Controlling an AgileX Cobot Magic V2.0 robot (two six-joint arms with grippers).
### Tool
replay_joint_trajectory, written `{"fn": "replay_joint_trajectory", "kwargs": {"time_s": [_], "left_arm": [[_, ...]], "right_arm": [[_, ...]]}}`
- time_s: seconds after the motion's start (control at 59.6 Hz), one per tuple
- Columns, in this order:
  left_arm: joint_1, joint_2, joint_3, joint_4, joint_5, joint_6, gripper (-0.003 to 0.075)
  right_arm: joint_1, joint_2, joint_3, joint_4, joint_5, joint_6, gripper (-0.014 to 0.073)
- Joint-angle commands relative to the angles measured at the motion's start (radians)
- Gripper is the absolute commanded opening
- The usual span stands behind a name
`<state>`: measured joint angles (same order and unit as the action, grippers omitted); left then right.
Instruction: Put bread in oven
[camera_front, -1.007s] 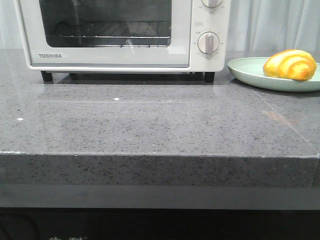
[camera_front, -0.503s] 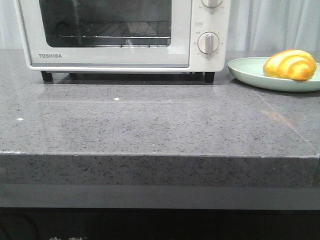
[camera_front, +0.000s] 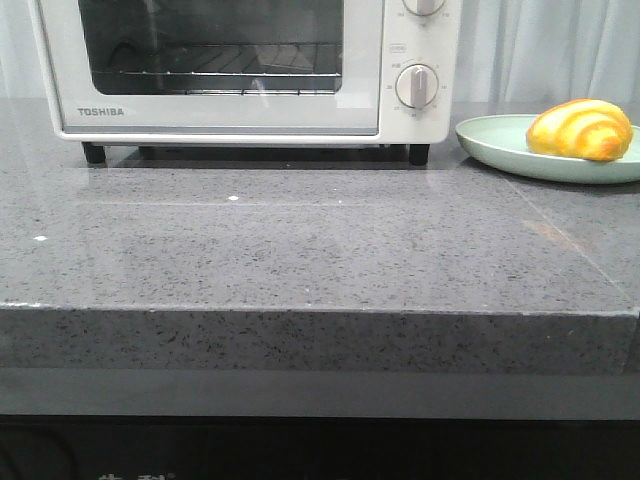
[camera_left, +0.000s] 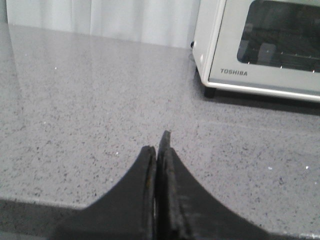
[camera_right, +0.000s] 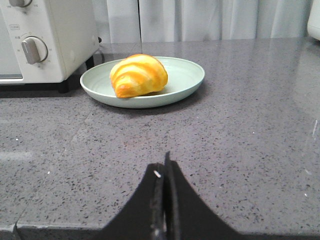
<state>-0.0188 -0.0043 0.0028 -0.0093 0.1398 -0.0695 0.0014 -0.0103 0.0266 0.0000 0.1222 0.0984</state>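
We see the bread (camera_front: 581, 129) lying on a pale green plate (camera_front: 500, 146) at the right of the grey tabletop (camera_front: 300, 250), just right of the oven (camera_front: 245, 70). Oven door is up and closed, wire rack (camera_front: 220, 70) visible behind the glass, dials (camera_front: 416, 85) on its right side. We see the left hand (camera_left: 158, 150) low over bare tabletop near the oven's corner, fingers pressed together, empty. Right hand (camera_right: 165, 167) faces the plate, well short of it, fingers together too.
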Motion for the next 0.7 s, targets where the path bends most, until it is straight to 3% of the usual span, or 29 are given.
{"fn": "replay_joint_trajectory", "kwargs": {"time_s": [0.0, 0.134, 0.285, 0.386, 0.503, 0.688], "left_arm": [[0.002, -0.017, 0.008, -0.01, -0.095, -0.007, -0.002], [0.002, -0.017, 0.008, -0.022, -0.14, -0.007, -0.002], [0.002, -0.017, -0.006, -0.063, -0.372, -0.007, -0.002], [0.002, -0.017, -0.058, -0.063, -0.43, -0.007, -0.002], [0.002, 0.0, -0.176, -0.06, -0.33, -0.007, -0.0021], [0.002, 0.169, -0.388, 0.057, 0.036, -0.002, -0.002]], "right_arm": [[0.001, -0.022, -0.006, -0.01, -0.085, -0.002, -0.0057], [0.001, -0.022, -0.007, -0.009, -0.113, -0.002, -0.0057], [0.001, -0.022, -0.076, 0.0, -0.129, -0.002, -0.0057], [0.0, -0.022, -0.176, 0.0, -0.088, -0.002, -0.0057], [0.0, 0.004, -0.324, 0.0, 0.061, -0.002, -0.0057], [0.0, 0.176, -0.53, 0.0, 0.33, -0.002, -0.0057]]}}
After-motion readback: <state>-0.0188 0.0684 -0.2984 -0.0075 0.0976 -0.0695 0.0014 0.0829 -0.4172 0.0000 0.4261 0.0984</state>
